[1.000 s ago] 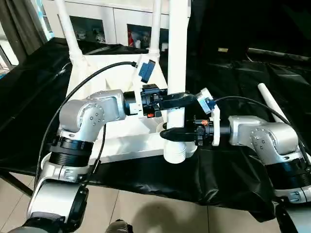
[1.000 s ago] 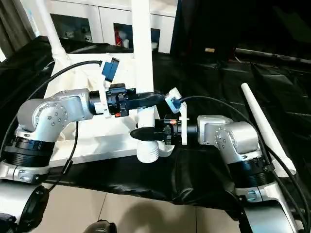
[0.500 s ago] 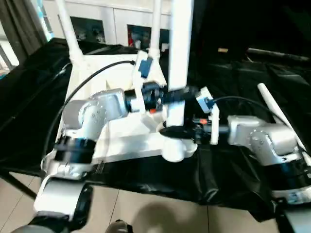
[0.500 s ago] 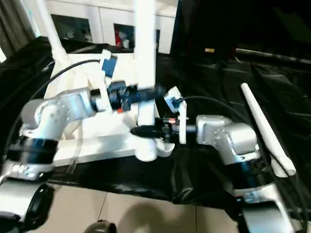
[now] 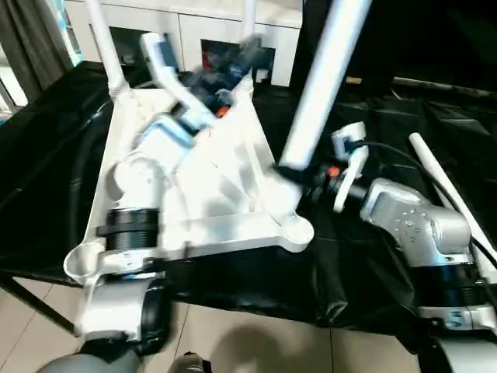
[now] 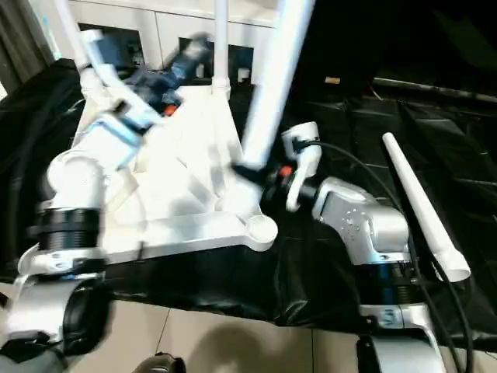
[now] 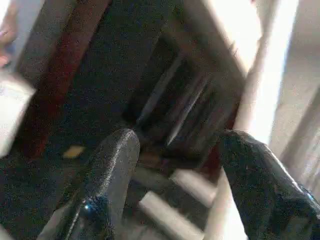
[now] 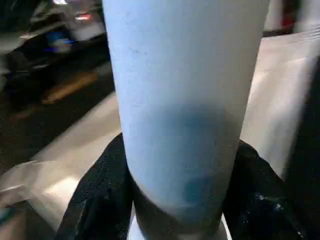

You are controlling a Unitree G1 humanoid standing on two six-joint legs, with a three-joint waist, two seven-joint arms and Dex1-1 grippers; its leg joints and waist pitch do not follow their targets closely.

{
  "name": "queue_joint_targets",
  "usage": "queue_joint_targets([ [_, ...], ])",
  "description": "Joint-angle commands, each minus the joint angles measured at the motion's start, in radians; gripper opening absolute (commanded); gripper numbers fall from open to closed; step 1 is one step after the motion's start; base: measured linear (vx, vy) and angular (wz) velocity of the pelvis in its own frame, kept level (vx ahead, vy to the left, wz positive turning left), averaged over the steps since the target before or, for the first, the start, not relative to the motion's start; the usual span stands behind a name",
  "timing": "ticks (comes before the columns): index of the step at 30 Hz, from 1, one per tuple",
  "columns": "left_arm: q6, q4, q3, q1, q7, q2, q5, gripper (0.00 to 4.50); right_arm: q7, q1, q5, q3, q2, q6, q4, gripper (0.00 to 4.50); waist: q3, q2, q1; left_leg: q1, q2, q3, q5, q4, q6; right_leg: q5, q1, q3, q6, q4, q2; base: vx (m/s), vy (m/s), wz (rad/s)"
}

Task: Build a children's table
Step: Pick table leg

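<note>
Now the right gripper (image 5: 289,172) squeezes a tilted white leg (image 5: 320,81).
Its end hangs above the top's (image 5: 225,194) empty corner socket (image 5: 296,230); the left gripper (image 7: 175,150) holds nothing, fingers apart.

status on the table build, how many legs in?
Two legs stand in the far corner sockets of the upturned top. The right gripper holds a third leg, tilted, over the top and not in a socket. Both near sockets are empty; the fourth leg lies on the black cloth.
</note>
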Motion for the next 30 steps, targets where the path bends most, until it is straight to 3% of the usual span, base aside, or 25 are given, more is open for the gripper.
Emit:
queue_joint_targets([
  [1,-0.027,-0.010,-0.165,0.053,-0.074,0.060,0.149,3.05,-0.030,0.009,-0.045,0.002,-0.003,-0.063,0.000,1.91,-0.090,0.009,-0.006,0.042,0.045,-0.025,-0.180,-0.069,-0.060,-0.091,0.030,0.031,-0.147,-0.070,-0.049,0.000,0.000,0.00],
  [2,-0.046,-0.009,-0.207,0.073,-0.090,0.082,0.187,3.05,-0.036,0.013,-0.054,0.005,-0.003,-0.074,0.000,1.91,-0.090,0.008,-0.009,0.042,0.044,-0.024,-0.180,-0.069,-0.063,-0.081,0.031,0.032,-0.147,-0.066,-0.048,0.000,0.000,0.00],
  [5,-0.068,-0.003,-0.241,0.105,-0.098,0.100,0.220,3.05,-0.040,0.022,-0.067,0.015,-0.006,-0.080,-0.001,1.91,-0.090,0.011,-0.009,0.043,0.045,-0.024,-0.187,-0.071,-0.073,-0.042,0.031,0.030,-0.170,-0.062,-0.047,0.000,0.000,0.00],
  [9,-0.040,-0.097,-0.339,0.208,-0.245,0.177,0.217,3.05,-0.025,0.054,-0.093,0.043,-0.016,-0.127,-0.017,1.91,-0.084,0.005,-0.016,0.043,0.045,-0.022,-0.241,-0.075,-0.078,-0.110,0.028,0.032,-0.185,-0.069,-0.050,0.000,0.000,0.00],
  [11,-0.060,-0.114,-0.366,0.224,-0.285,0.197,0.228,3.33,-0.025,0.056,-0.087,0.037,-0.015,-0.121,-0.022,1.91,-0.085,0.009,-0.021,0.043,0.044,-0.022,-0.247,-0.075,-0.076,-0.120,0.027,0.033,-0.188,-0.069,-0.050,0.000,0.000,0.00],
  [12,-0.076,-0.151,-0.427,0.248,-0.372,0.243,0.243,3.40,-0.015,0.058,-0.079,0.029,-0.020,-0.114,-0.030,1.91,-0.084,0.004,-0.025,0.042,0.045,-0.024,-0.249,-0.077,-0.071,-0.138,0.028,0.033,-0.187,-0.072,-0.051,0.000,0.000,0.00],
  [13,-0.079,-0.165,-0.452,0.255,-0.411,0.261,0.246,3.40,-0.010,0.059,-0.078,0.028,-0.024,-0.111,-0.035,1.91,-0.082,0.007,-0.031,0.043,0.045,-0.023,-0.258,-0.079,-0.072,-0.158,0.025,0.033,-0.186,-0.071,-0.049,0.000,0.000,0.00],
  [15,-0.086,-0.172,-0.483,0.260,-0.455,0.282,0.263,3.55,-0.004,0.064,-0.076,0.029,-0.032,-0.106,-0.042,1.91,-0.081,0.009,-0.034,0.046,0.046,-0.021,-0.266,-0.078,-0.075,-0.162,0.022,0.035,-0.190,-0.072,-0.049,0.000,0.000,0.00],
  [16,-0.102,-0.168,-0.497,0.261,-0.473,0.287,0.278,3.71,0.002,0.067,-0.073,0.028,-0.037,-0.100,-0.049,1.91,-0.080,0.000,-0.036,0.043,0.046,-0.021,-0.266,-0.079,-0.073,-0.162,0.024,0.035,-0.190,-0.073,-0.049,0.000,0.000,0.00],
  [20,-0.155,-0.116,-0.553,0.248,-0.461,0.292,0.365,3.89,0.014,0.087,-0.065,0.033,-0.048,-0.086,-0.072,1.91,-0.080,0.001,-0.034,0.043,0.047,-0.021,-0.254,-0.078,-0.064,-0.165,0.025,0.037,-0.180,-0.074,-0.052,0.000,0.000,0.00],
  [21,-0.184,-0.086,-0.571,0.239,-0.447,0.292,0.398,4.11,0.019,0.100,-0.065,0.040,-0.049,-0.082,-0.085,1.91,-0.082,0.008,-0.034,0.042,0.046,-0.022,-0.244,-0.076,-0.064,-0.148,0.026,0.037,-0.179,-0.070,-0.052,0.000,0.000,0.00],
  [23,-0.199,-0.063,-0.577,0.229,-0.435,0.286,0.410,4.24,0.021,0.107,-0.064,0.044,-0.048,-0.076,-0.095,1.91,-0.083,0.005,-0.035,0.043,0.045,-0.021,-0.243,-0.076,-0.063,-0.138,0.026,0.036,-0.182,-0.071,-0.051,0.000,0.000,0.00],
  [24,-0.198,-0.058,-0.577,0.226,-0.434,0.284,0.410,4.24,0.021,0.108,-0.063,0.044,-0.048,-0.074,-0.097,1.91,-0.084,0.004,-0.037,0.042,0.045,-0.022,-0.241,-0.076,-0.065,-0.128,0.026,0.034,-0.191,-0.068,-0.051,0.000,0.000,0.00],
  [25,-0.189,-0.035,-0.579,0.214,-0.432,0.277,0.412,4.26,0.021,0.111,-0.065,0.047,-0.050,-0.071,-0.103,1.91,-0.084,0.017,-0.037,0.043,0.045,-0.023,-0.248,-0.075,-0.069,-0.129,0.025,0.034,-0.200,-0.066,-0.052,0.000,0.000,0.00],
  [27,-0.176,0.011,-0.587,0.193,-0.424,0.267,0.429,4.03,0.020,0.118,-0.065,0.050,-0.050,-0.063,-0.117,1.91,-0.083,0.013,-0.041,0.045,0.043,-0.020,-0.262,-0.075,-0.071,-0.129,0.024,0.035,-0.203,-0.071,-0.049,0.000,0.000,0.00],
  [28,-0.157,0.051,-0.590,0.178,-0.407,0.259,0.448,3.95,0.019,0.123,-0.062,0.051,-0.050,-0.051,-0.131,1.91,-0.084,0.020,-0.039,0.046,0.043,-0.023,-0.263,-0.074,-0.074,-0.121,0.025,0.035,-0.204,-0.067,-0.050,0.000,0.000,0.00],
  [29,-0.157,0.051,-0.590,0.178,-0.407,0.259,0.448,3.89,0.019,0.123,-0.062,0.051,-0.050,-0.051,-0.131,1.91,-0.084,0.020,-0.039,0.046,0.043,-0.023,-0.263,-0.074,-0.074,-0.121,0.025,0.035,-0.204,-0.067,-0.050,0.000,0.000,0.00],
  [30,-0.146,0.064,-0.589,0.173,-0.402,0.257,0.451,3.89,0.018,0.125,-0.061,0.051,-0.051,-0.046,-0.137,1.91,-0.085,0.012,-0.041,0.043,0.043,-0.022,-0.253,-0.074,-0.068,-0.098,0.028,0.035,-0.211,-0.067,-0.049,0.000,0.000,0.00],
])
